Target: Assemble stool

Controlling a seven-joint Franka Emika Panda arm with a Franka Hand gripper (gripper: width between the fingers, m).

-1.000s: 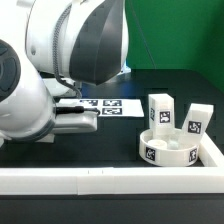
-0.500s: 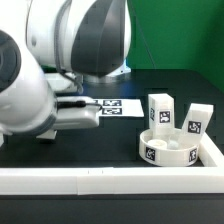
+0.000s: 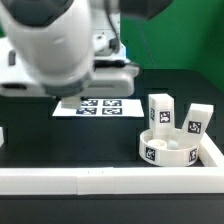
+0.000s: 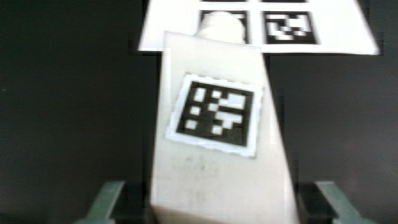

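Note:
In the wrist view a white stool leg with a black-and-white tag lies lengthwise between my fingers. The black table shows on each side of it. My gripper is closed on the leg's near end. In the exterior view the round white seat sits at the right. Two more tagged legs stand in it. My arm fills the upper left and hides most of the third leg.
The marker board lies on the black table under my arm; it also shows in the wrist view beyond the leg's far end. White border bars run along the front and the right.
My arm has swung from the exterior view's left toward the middle and now stands over the marker board. The seat and two standing legs have not moved.

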